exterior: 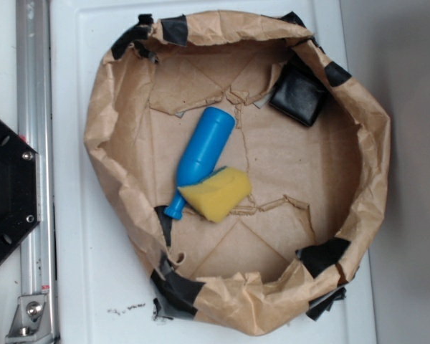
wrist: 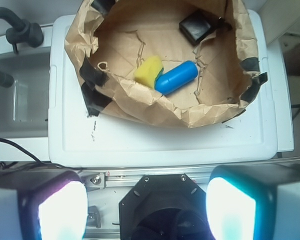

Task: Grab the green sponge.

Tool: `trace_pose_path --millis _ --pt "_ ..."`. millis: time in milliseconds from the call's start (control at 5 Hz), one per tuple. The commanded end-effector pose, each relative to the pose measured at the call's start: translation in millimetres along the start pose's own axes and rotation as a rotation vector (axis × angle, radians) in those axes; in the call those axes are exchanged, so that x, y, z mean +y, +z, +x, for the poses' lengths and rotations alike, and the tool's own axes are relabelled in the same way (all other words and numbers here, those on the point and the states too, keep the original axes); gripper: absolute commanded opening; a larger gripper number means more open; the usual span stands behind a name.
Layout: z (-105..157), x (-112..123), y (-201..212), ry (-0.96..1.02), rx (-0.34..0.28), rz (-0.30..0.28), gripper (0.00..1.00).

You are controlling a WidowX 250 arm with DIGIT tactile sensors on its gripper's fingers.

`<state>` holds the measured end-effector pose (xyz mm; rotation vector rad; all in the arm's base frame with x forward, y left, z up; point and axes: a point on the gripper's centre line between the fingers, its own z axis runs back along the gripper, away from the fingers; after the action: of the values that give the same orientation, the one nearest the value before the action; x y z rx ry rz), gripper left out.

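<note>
Lying against blue bottle (exterior: pixel 204 147), green sponge (exterior: pixel 216 193), fingers (wrist: pixel 147 210) spread apart, empty.

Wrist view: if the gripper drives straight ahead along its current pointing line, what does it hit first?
Likely the bare white surface in front of the paper basket, not the green sponge, which lies beyond the crumpled near wall beside the blue bottle. The fingers stand apart; depth is uncertain.

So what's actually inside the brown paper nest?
Inside the paper nest lie three things: a blue bottle, the green sponge resting against the bottle's neck and covering part of it, and a black pouch at the rim. Whatever lies under them is hidden.
</note>
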<state>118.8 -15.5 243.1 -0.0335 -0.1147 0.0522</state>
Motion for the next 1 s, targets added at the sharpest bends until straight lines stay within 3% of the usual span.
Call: trace_pose_path --millis 0,200,400,600,800 --pt "0.0 0.0 0.0 0.000 0.000 0.000 1.00" --pt "45.3 25.0 -54.6 0.210 0.060 0.078 1.00" --pt "87.8 42.3 -94.1 0.397 0.045 0.040 1.00" --pt "110.4 52.1 -119.8 0.582 0.085 -0.029 1.00" --pt "148.3 33.8 -172.6 0.616 0.167 -0.070 1.00"
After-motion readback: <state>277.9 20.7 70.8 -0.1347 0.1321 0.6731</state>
